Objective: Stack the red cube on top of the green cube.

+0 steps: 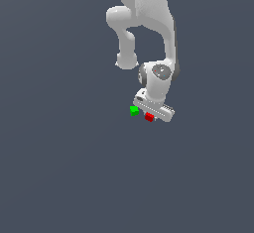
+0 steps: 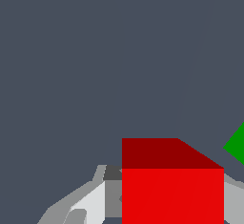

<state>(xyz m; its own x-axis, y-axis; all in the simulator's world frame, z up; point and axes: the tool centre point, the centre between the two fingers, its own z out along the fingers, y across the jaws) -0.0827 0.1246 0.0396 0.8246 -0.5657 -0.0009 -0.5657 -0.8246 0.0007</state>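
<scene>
The red cube (image 1: 149, 117) sits under the white gripper (image 1: 151, 117), just to the exterior view's right of the green cube (image 1: 134, 110). In the wrist view the red cube (image 2: 172, 189) fills the space between the two fingers (image 2: 95, 201). Both fingers lie against its sides, so the gripper (image 2: 171, 204) is shut on it. Only a corner of the green cube (image 2: 237, 144) shows in the wrist view, close beside the red cube and apart from it. I cannot tell whether the red cube is off the floor.
The white arm (image 1: 149, 24) rises above the gripper toward the top of the exterior view. The cubes rest on a plain dark grey-blue floor (image 1: 59, 167).
</scene>
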